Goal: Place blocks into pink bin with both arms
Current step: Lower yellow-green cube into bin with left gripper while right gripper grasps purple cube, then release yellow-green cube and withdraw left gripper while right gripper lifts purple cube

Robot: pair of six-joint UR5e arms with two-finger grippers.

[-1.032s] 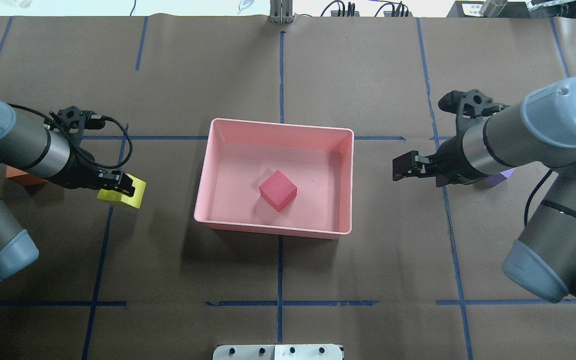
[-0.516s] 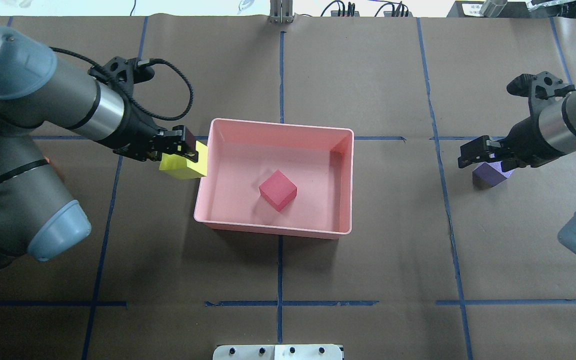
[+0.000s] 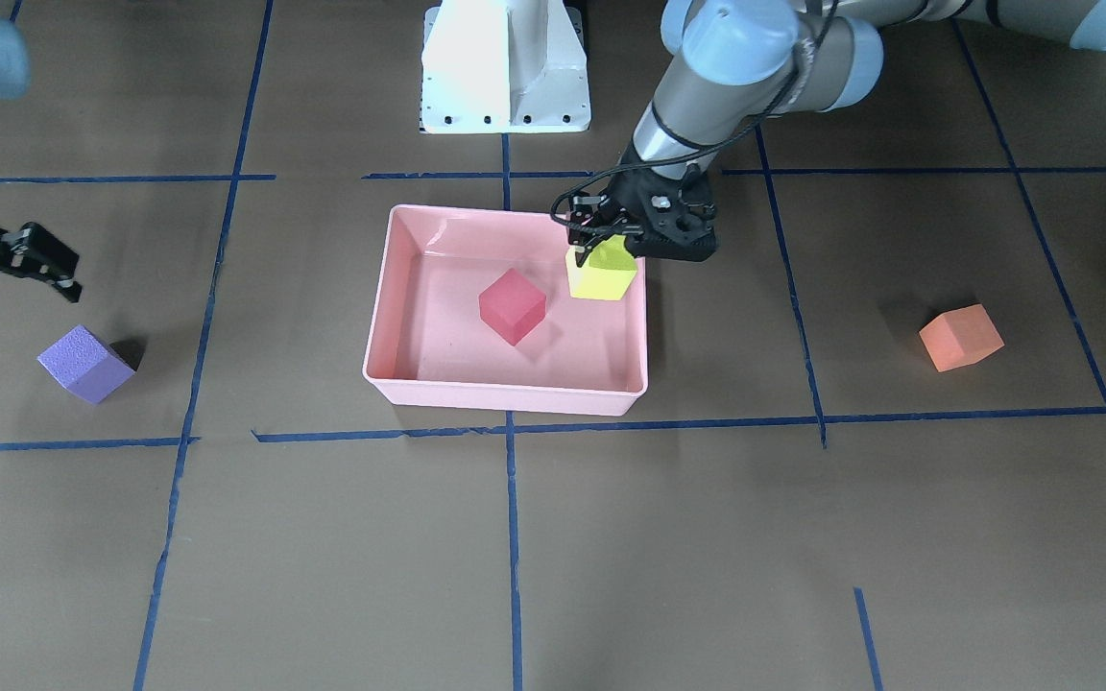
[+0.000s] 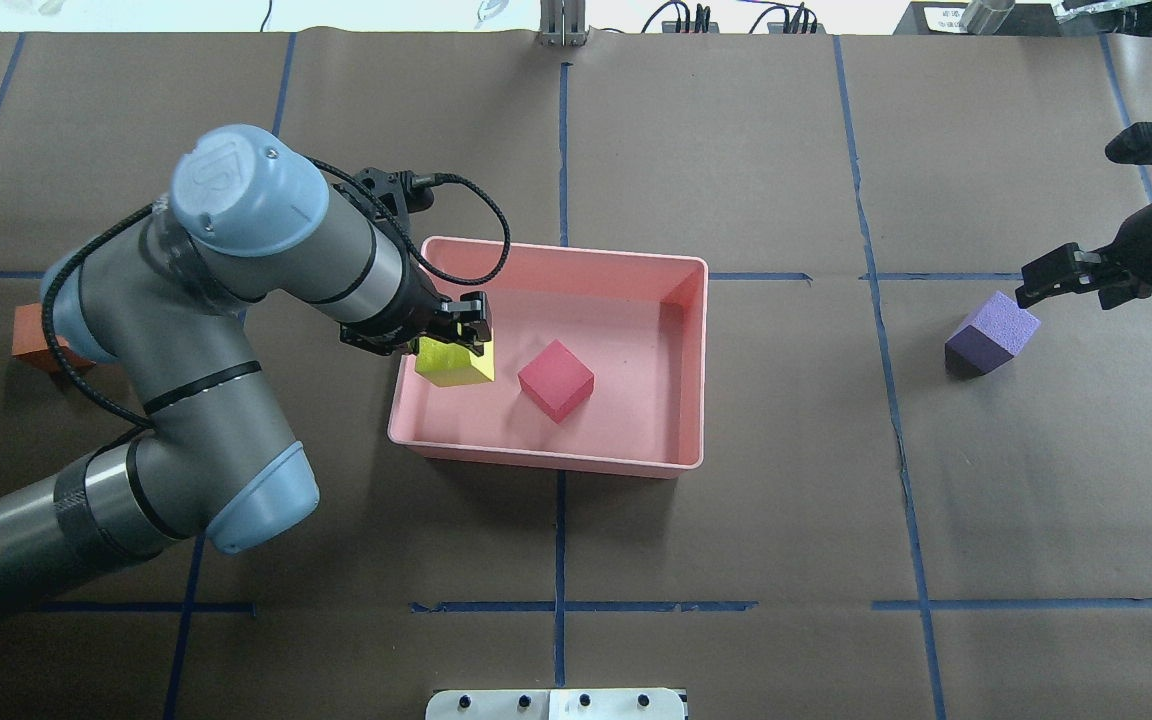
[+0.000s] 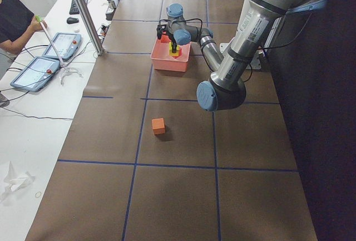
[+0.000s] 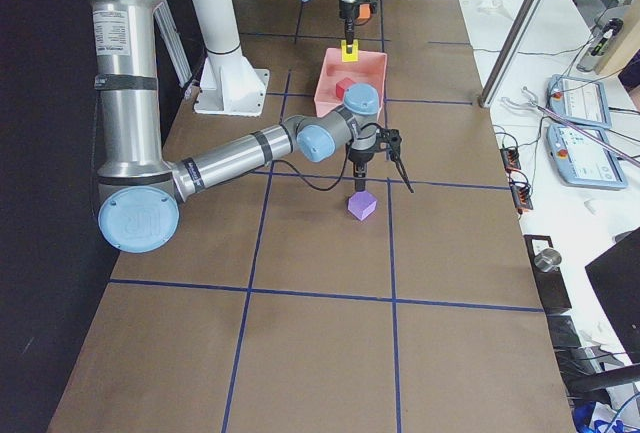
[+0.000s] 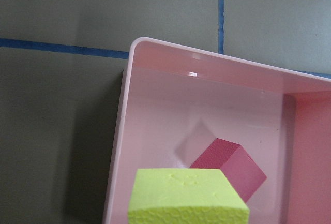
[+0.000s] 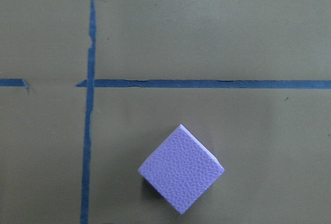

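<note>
Yellow-green block (image 4: 456,365) over pink bin (image 4: 556,458)

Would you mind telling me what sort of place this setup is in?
Probably a robotics lab: blue tape grid on a brown paper-covered table, touchscreen teach pendants on a white side bench.

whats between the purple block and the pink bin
Between the purple block and the pink bin, only brown table cover crossed by one blue tape line; clearest in the overhead view.
</note>
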